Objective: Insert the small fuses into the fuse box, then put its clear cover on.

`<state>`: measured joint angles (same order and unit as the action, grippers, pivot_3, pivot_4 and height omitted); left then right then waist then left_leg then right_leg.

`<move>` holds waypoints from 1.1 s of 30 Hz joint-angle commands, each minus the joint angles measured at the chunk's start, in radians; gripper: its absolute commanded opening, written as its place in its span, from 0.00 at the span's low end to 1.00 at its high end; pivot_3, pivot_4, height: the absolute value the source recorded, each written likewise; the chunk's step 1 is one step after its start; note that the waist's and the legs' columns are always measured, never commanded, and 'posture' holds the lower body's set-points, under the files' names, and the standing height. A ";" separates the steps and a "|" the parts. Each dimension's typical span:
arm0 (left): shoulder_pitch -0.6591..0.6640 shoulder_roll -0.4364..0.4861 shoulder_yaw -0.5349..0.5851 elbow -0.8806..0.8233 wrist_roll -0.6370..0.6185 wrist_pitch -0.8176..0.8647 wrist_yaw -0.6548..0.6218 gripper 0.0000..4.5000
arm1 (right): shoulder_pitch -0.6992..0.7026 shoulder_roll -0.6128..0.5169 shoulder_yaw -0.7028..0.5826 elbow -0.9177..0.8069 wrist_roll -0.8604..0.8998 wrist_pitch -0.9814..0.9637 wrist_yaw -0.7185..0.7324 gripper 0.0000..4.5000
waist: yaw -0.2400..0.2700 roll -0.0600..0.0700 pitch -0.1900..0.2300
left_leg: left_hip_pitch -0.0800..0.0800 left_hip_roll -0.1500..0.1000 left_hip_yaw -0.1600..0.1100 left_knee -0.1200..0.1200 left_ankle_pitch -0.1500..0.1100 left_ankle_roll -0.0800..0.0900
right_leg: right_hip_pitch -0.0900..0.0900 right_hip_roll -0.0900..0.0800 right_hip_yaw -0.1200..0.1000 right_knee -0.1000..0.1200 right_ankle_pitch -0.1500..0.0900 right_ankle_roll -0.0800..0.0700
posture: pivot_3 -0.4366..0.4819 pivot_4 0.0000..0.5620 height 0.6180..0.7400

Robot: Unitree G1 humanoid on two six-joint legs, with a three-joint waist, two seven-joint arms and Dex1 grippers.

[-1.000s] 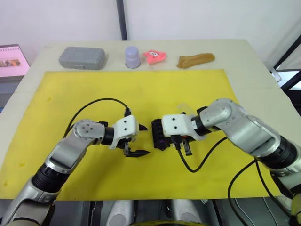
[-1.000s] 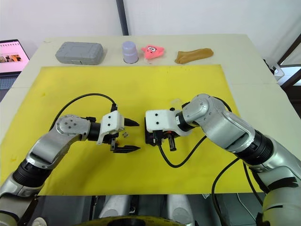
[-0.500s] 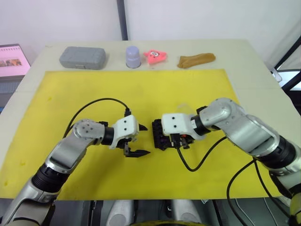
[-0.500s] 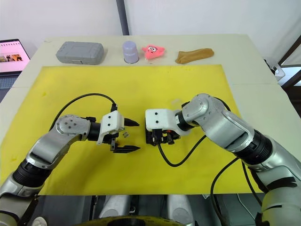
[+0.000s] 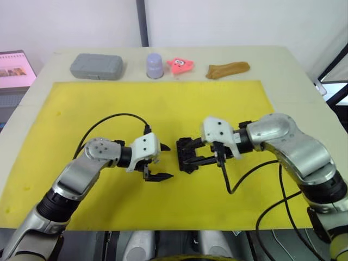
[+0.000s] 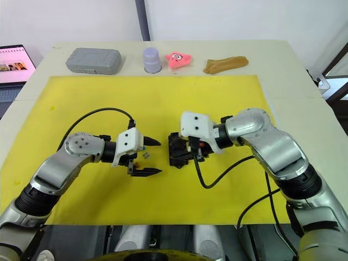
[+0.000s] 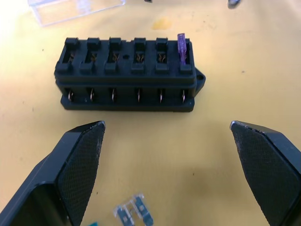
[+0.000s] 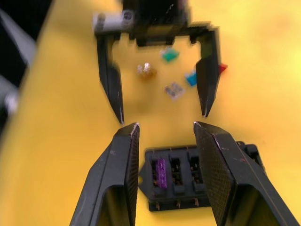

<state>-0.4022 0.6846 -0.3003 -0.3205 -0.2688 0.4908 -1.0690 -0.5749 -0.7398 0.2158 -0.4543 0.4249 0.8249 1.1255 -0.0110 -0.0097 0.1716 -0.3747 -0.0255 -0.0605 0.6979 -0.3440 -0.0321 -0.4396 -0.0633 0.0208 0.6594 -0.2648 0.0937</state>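
On the table point(image 5: 293, 60), the yellow mat point(image 5: 163, 109) carries the fuse box point(image 5: 186, 155) at its middle, between the left claw point(image 5: 161, 161), spread wide and empty, and the right claw point(image 5: 191, 154), parted and empty just over the box. The left wrist view adds a purple fuse point(image 7: 181, 47) seated in an end slot and the clear cover point(image 7: 70, 9) lying just beyond the box. The right wrist view shows loose small fuses point(image 8: 174, 89) scattered between the left claw's fingers point(image 8: 110, 80).
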 commanded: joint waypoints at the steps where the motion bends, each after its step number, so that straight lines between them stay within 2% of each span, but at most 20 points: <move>1: -0.017 -0.006 0.005 -0.008 0.006 -0.019 0.000 1.00 | 0.061 0.023 -0.051 -0.007 0.047 -0.033 -0.024 0.31 | 0.000 0.000 0.000 | 0.000 0.000 0.000 0.000 0.000 0.000 | 0.000 0.000 0.000 0.000 0.000 0.000 | 0.48 0.27 1.00; 2: -0.019 -0.008 0.004 -0.006 0.007 -0.020 0.001 1.00 | 0.072 0.028 -0.059 -0.007 0.059 -0.030 -0.028 0.24 | -0.001 0.000 0.000 | 0.000 0.000 0.000 0.000 0.000 0.000 | 0.000 0.000 0.000 0.000 0.000 0.000 | 0.48 0.27 1.00; 4: -0.021 -0.011 0.003 -0.003 0.009 -0.021 0.000 1.00 | 0.090 0.030 -0.065 -0.008 0.071 -0.038 -0.033 0.03 | -0.002 0.000 0.000 | 0.000 0.000 0.000 0.000 0.000 0.000 | 0.000 0.000 0.000 0.000 0.000 0.000 | 0.48 0.27 1.00; 5: -0.022 -0.013 0.003 -0.002 0.011 -0.021 -0.001 1.00 | 0.095 0.030 -0.066 -0.008 0.073 -0.043 -0.035 0.01 | -0.001 0.000 0.000 | 0.000 0.000 0.000 0.000 0.000 0.000 | 0.000 0.000 0.000 0.001 0.000 0.000 | 0.48 0.27 1.00; 18: -0.033 -0.026 0.002 0.007 0.023 -0.026 -0.008 1.00 | 0.132 0.036 -0.029 0.058 0.058 -0.073 -0.085 0.01 | -0.001 0.000 0.000 | 0.000 0.000 0.000 0.000 0.000 0.000 | 0.000 0.000 0.000 0.001 0.000 0.000 | 0.48 0.27 1.00; 33: -0.035 -0.022 0.007 -0.001 0.019 -0.015 -0.004 1.00 | 0.157 0.023 0.033 0.081 0.018 -0.123 -0.077 0.01 | -0.001 0.000 0.000 | 0.000 0.000 0.000 0.000 0.000 0.000 | 0.000 0.001 0.000 0.001 0.000 0.000 | 0.48 0.27 1.00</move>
<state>-0.4270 0.6612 -0.3005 -0.2956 -0.2482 0.4851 -1.0715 -0.4272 -0.7133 0.2367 -0.3640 0.4523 0.7145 1.0464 -0.0121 -0.0096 0.1717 -0.3744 -0.0255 -0.0604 0.6981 -0.3440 -0.0321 -0.4396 -0.0628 0.0208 0.6599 -0.2648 0.0937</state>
